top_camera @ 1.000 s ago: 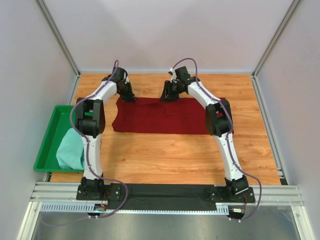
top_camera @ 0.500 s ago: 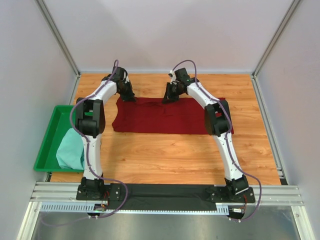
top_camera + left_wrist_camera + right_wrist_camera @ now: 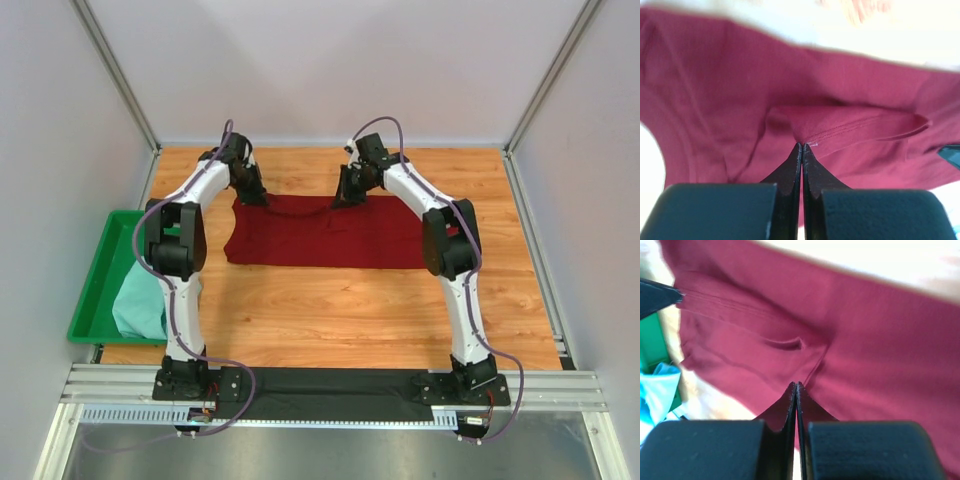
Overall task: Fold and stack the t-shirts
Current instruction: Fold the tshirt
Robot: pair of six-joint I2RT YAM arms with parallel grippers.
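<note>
Both pincers have clamped shut since a second ago: left gripper [image 3: 801,146] and right gripper [image 3: 796,385] each pinch the soft, flat-spread maroon t-shirt [image 3: 320,235] a little in from its far edge, arms stretched toward the wooden desk's [image 3: 350,300] far edge. The mint t-shirt [image 3: 140,300] lies crumpled in the green tray [image 3: 95,280].

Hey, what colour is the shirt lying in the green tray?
Pale mint green t-shirt, clearest in the top external view.
</note>
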